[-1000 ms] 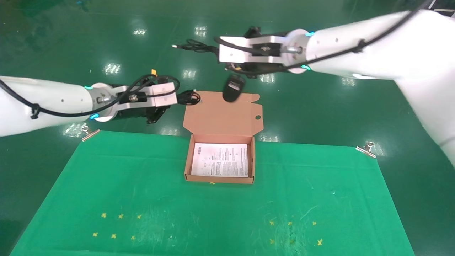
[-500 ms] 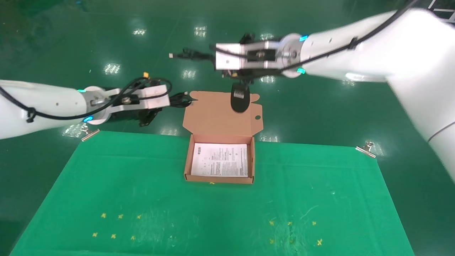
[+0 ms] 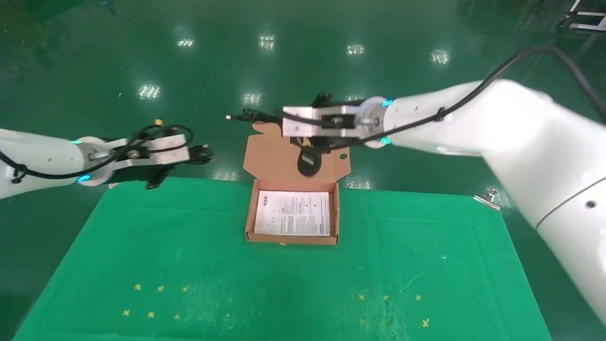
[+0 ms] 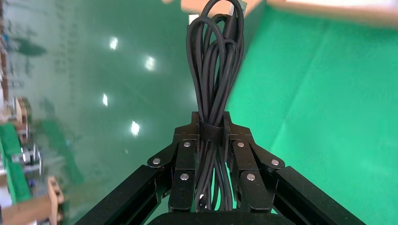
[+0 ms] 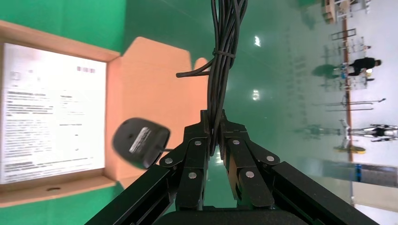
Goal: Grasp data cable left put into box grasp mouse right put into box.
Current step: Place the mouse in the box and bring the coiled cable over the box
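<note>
Right end effector [image 5: 213, 140]: clamped on the mouse cord bundle [image 5: 224, 42]; mouse [image 3: 309, 162] dangles below, over the box [image 3: 251, 215] flap.
Left end effector [image 4: 213, 140]: clamped on the data cable [image 4: 217, 61], well left of box.
Risk: dangling mouse may swing, miss tray.
Axis: cable bundle points straight ahead of fingers.

Items counted: one box [image 3: 292, 222], one printed sheet [image 3: 293, 213] (lying inside it), one mouse [image 3: 308, 162], one data cable [image 4: 213, 89]. Two grippers present: left gripper [image 4: 212, 154] and right gripper [image 5: 213, 140]. Two metal clips [image 3: 487, 198] at the green cloth [image 3: 284, 284] (far corners).
</note>
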Controlling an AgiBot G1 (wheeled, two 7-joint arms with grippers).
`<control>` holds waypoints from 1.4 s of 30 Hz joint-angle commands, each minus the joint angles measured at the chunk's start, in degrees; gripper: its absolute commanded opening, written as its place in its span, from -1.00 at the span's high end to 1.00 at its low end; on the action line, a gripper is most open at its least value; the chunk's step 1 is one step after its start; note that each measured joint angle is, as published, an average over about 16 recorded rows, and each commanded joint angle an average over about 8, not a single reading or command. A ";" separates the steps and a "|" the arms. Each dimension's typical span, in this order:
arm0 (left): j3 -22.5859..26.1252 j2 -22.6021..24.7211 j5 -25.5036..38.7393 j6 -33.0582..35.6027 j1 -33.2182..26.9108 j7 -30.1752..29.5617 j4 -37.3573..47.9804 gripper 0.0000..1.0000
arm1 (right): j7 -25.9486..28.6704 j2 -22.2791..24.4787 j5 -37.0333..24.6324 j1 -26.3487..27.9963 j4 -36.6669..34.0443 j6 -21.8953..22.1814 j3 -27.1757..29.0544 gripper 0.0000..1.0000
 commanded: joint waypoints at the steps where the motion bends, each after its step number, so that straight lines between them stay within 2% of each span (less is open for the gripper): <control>1: 0.18 -0.38 1.32 0.39 -0.02 -0.94 0.61 1.00 | -0.16 -0.19 0.76 -0.78 -0.42 0.48 -0.89 1.00; 23: 0.30 -0.50 2.27 0.78 0.16 -2.00 -0.03 1.00 | 2.72 -0.85 14.48 -6.03 2.28 5.09 -13.70 1.00; 32: 0.30 -0.50 2.29 0.79 0.17 -2.03 -0.06 1.00 | 8.41 -0.80 21.06 -8.25 -0.65 6.58 -16.92 1.00; 42: 0.30 -0.51 2.30 0.79 0.18 -2.04 -0.08 1.00 | 13.51 -0.73 23.02 -9.20 -4.06 7.86 -21.17 1.00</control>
